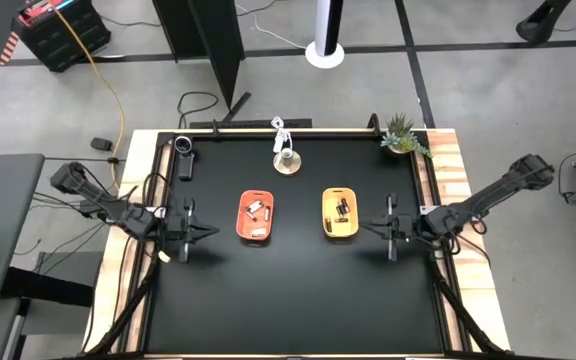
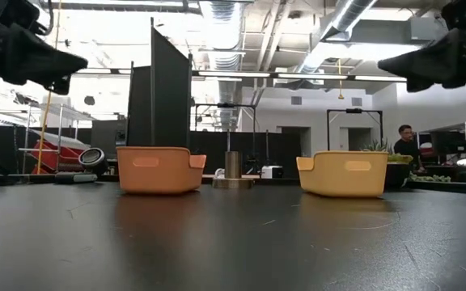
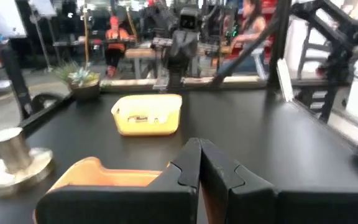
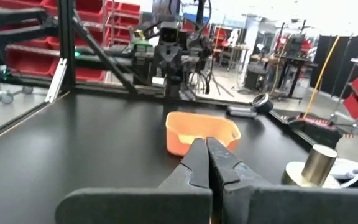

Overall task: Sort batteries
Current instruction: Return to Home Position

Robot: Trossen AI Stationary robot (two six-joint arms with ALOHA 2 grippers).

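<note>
Batteries are all inside the two trays at mid-table, none loose on the black table [image 1: 288,300]. Silvery cells [image 1: 255,209] lie in the orange tray [image 2: 158,171] and dark cells [image 1: 344,208] lie in the yellow tray [image 2: 345,175]. The exact count in each is too small to tell. The trays stand side by side and well apart, orange on the left arm's side, yellow on the right arm's side.

The left gripper [image 1: 212,231] is just outside the orange tray, tip pointing at it and not touching. Its wrist view shows the fingers pressed together with nothing between them. The right gripper [image 1: 366,227] mirrors it just outside the yellow tray, fingers also closed tip to tip and empty. In the low view both grippers hang above the tabletop, clear of the surface and higher than the tray rims.

Farther back, between the trays, a short metal cylinder [image 1: 287,158] stands upright on a round base, with a white cable behind it. At the far edge a black device [image 1: 183,157] lies in the corner on the left arm's side. A small potted plant [image 1: 402,136] sits in the corner on the right arm's side.

Beyond the table a dark partition panel [image 2: 171,97] stands upright, and a person [image 2: 406,147] is at a bench in the room at right.
</note>
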